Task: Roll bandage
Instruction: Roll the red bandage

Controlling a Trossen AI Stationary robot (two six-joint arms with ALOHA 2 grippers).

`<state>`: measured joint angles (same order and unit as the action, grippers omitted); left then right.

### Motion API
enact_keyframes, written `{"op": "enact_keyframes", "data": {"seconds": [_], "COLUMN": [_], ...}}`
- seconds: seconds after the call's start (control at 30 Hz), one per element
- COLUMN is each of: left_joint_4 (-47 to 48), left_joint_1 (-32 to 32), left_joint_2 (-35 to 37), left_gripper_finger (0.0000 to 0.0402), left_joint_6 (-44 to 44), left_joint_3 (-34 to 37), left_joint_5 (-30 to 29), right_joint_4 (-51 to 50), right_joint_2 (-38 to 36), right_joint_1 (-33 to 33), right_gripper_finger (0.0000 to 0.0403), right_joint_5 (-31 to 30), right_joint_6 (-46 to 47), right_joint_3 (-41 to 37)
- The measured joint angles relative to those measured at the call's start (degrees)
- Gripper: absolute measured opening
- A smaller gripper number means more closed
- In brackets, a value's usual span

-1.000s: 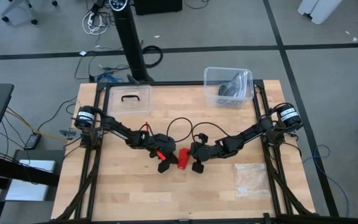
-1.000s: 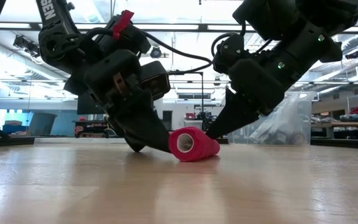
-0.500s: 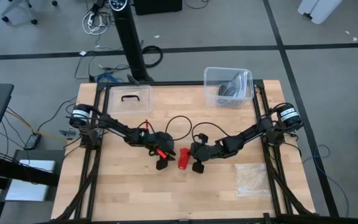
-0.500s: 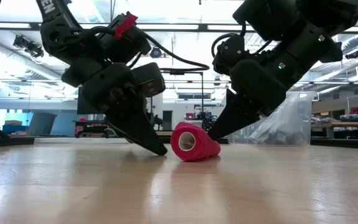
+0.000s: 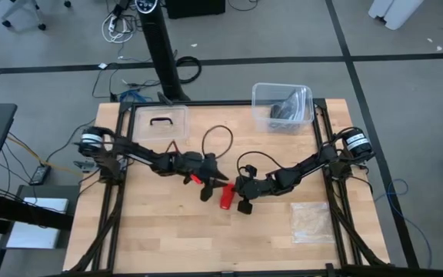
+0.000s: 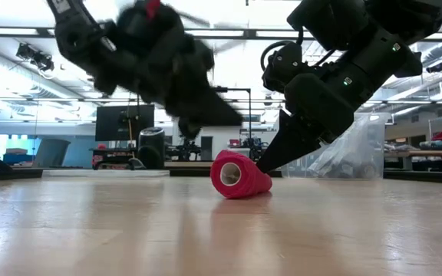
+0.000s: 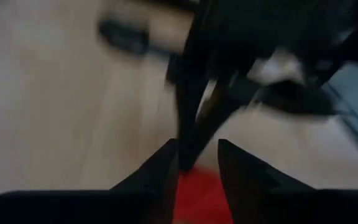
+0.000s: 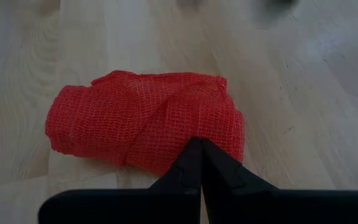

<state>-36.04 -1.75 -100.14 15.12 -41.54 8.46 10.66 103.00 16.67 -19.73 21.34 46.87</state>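
At the middle of the wooden table [image 5: 160, 238] I have the bandage [image 5: 226, 197] lying on its side as a short red roll, its open end turned toward the low camera [image 6: 240, 175]. My right gripper [image 5: 242, 194] is down beside it with its fingers pinched together, nothing between them, the joined tips pressing into the edge of the mesh roll [image 8: 145, 127]. In the low view that fingertip meets the roll's upper far side, and the roll rests on the wood.

My left gripper [image 5: 215, 185] is off the table, just beside the roll on its other side and blurred by motion in the low view [image 6: 206, 107]. Its wrist camera shows the two dark fingers [image 7: 163, 171] a narrow gap apart, with red showing beyond them; it holds nothing.

By my reading the rolling is nearly done, and the risk now is the roll loosening. The outer wrap looks rumpled and uneven in the right wrist view, so if I lift the right tip away carelessly, the loose end may spring back. A sideways shove from the left arm could also send the roll skidding. The clear open bin [image 5: 283, 107] and the plastic bag [image 5: 311, 221] sit well apart from all this.
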Motion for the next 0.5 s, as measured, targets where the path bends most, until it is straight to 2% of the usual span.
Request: {"op": "enact_keyframes", "data": {"seconds": [0.23, 0.5], "left_joint_4": [-0.3, 0.6], "left_joint_1": [-0.3, -1.0], "left_joint_2": [-7.4, -7.7], "left_gripper_finger": [0.0059, 0.0024], "left_joint_6": [3.2, 1.8], "left_joint_3": [-0.6, 0.4], "left_joint_5": [2.1, 0.9], "right_joint_4": [0.0, 0.2], "right_joint_2": [0.0, 0.0], "right_joint_1": [0.0, 0.0], "right_gripper_finger": [0.0001, 0.0001], "right_joint_5": [0.0, 0.0], "right_joint_6": [0.0, -0.1], "right_joint_3": [0.0, 0.0]}}
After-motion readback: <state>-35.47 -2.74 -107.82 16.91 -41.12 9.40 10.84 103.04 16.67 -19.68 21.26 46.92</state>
